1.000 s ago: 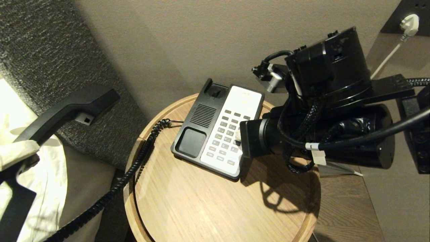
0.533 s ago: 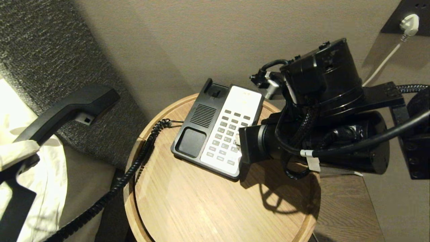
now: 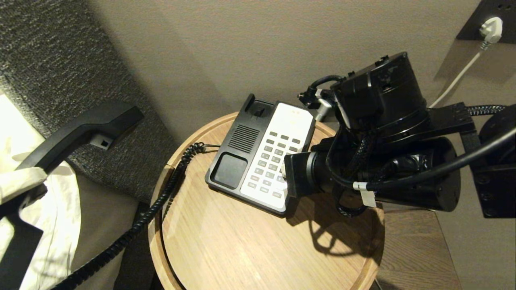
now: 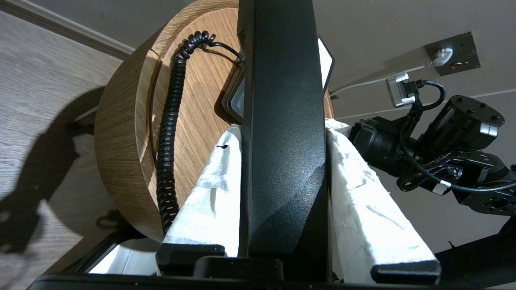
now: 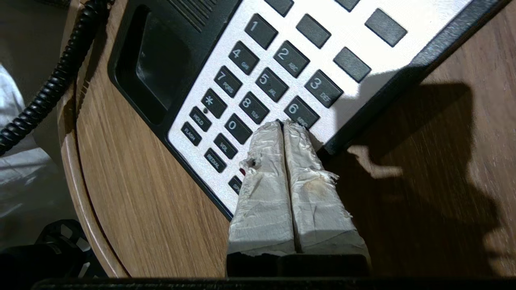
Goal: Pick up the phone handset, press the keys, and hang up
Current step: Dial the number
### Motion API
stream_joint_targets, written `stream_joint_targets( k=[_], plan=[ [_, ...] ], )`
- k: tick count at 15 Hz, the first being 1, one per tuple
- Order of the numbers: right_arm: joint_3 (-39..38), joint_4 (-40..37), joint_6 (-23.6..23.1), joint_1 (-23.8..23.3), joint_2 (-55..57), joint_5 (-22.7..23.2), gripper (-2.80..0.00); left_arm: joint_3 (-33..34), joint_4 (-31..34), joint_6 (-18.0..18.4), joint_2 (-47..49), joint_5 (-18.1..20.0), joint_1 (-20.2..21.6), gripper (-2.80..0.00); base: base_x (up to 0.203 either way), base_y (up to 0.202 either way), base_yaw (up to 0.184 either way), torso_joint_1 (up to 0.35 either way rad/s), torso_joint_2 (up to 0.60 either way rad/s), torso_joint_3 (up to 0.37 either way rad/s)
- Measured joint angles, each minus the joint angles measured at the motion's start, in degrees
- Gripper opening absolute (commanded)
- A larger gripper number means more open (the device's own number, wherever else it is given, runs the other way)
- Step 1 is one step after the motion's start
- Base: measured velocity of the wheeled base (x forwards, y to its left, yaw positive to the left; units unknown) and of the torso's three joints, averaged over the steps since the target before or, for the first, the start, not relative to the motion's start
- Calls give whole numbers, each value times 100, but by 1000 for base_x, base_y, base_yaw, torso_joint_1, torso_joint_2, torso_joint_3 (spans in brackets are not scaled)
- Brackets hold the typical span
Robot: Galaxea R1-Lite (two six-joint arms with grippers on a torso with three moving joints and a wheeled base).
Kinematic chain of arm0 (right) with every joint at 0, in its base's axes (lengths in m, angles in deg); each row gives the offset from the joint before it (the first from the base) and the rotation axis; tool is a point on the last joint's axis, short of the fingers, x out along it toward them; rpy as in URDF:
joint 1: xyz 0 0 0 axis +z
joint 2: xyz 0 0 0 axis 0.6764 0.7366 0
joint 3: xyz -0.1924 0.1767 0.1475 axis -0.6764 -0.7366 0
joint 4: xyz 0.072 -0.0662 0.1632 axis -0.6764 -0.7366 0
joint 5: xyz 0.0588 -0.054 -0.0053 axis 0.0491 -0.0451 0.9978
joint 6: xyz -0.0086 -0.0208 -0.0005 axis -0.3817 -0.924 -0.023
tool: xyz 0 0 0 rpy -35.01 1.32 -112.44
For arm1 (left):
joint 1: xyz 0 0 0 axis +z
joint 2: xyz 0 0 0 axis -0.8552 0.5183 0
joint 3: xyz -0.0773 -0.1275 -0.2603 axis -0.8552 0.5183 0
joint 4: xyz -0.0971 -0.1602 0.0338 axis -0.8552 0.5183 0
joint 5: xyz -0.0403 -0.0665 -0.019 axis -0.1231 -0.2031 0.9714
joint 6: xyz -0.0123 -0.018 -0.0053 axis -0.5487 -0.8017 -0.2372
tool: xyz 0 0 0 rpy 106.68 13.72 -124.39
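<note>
Round wooden tabletop (image 3: 242, 241) carries the phone base (image 3: 262, 157) near its far edge. Phone handset (image 3: 80, 133) is off-cradle, held up beyond the tabletop's left edge; left gripper (image 4: 282, 133) fingers clamped on it. Right gripper (image 5: 282, 125) fingers pressed together, tips at the keypad (image 5: 258, 92) by 9. Step: key-pressing. Next likely: small downward pokes, then hang up.

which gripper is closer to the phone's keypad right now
Right. The right gripper has its shut fingertips over the keypad, just past the 6 and 8 keys. The left gripper holds the phone handset off beyond the table's edge.
</note>
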Motion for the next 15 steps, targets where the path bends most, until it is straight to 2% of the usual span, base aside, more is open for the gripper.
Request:
stream_joint_targets(
  k=[15],
  plan=[
    [-2, -65, -13, 63, -96, 16, -280, -52, -14, -5, -9, 0, 2, -280, 0, 0, 0, 0, 0, 0]
  ],
)
